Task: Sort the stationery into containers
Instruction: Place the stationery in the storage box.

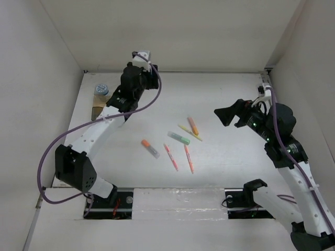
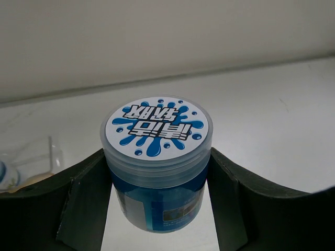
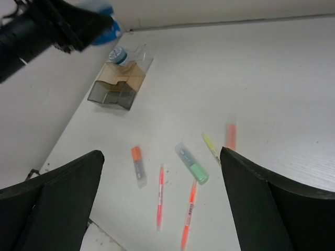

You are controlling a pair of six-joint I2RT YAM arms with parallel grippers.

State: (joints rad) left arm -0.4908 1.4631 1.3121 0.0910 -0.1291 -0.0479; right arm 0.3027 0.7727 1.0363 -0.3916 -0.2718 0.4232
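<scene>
Left gripper (image 2: 157,175) clenched on blue-and-white cylinder (image 2: 157,128), upper left of top view, beside organiser tray (image 1: 98,111); slick jar may slip, or miss its compartment. Pens and highlighters (image 1: 179,138) loose mid-frame. Right gripper (image 1: 226,116) released, empty, right side

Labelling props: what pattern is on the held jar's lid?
Lid: blue splashes on white; left wrist view.

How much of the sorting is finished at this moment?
Done: one blue jar sits in the organiser. In hand: the left gripper holds a second blue jar. Left: six pens and highlighters lie on the table; the right gripper is open and empty.
</scene>
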